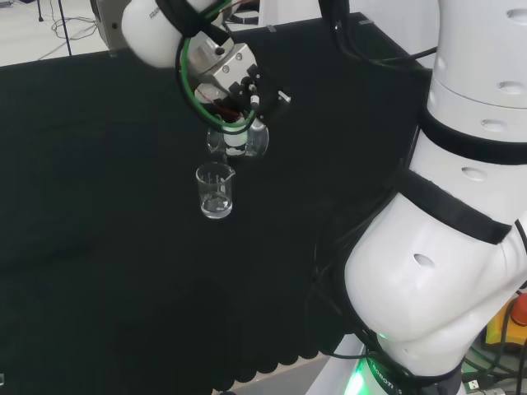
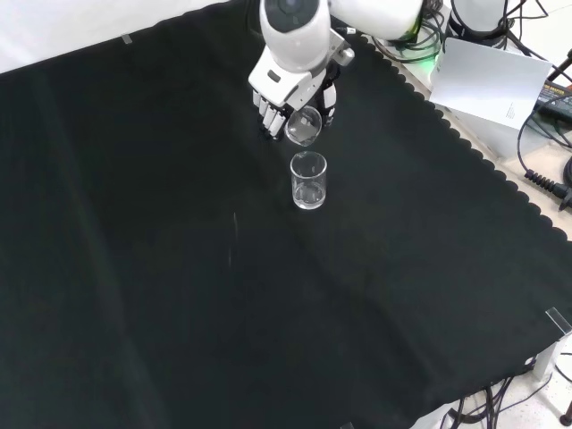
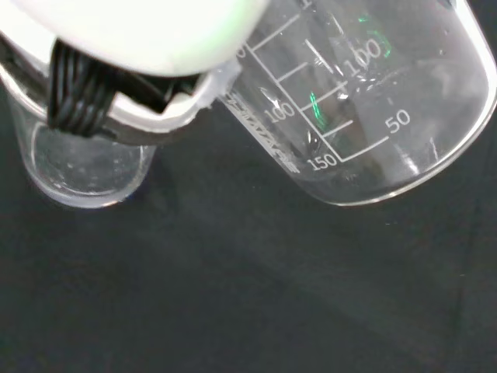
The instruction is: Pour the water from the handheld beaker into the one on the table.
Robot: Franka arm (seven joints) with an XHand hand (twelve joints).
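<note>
A clear glass beaker (image 1: 216, 191) stands upright on the black cloth, seen in the front view as beaker (image 2: 308, 180) and in the wrist view as beaker (image 3: 81, 167). The hand (image 1: 235, 86) hangs just above and behind it, its fingers curled round a second clear beaker (image 1: 239, 140). That held beaker (image 2: 304, 124) is tipped over, its mouth turned down toward the standing one. Close up, the held beaker (image 3: 365, 109) shows printed scale marks and lies tilted on its side. I cannot tell how much water either beaker holds.
The black cloth (image 2: 179, 268) covers the bench, with a scalloped edge (image 2: 483, 170) at the right of the front view. Cables and a white plate (image 2: 492, 85) lie beyond that edge. The arm's white links (image 1: 445, 247) take up the right of the head view.
</note>
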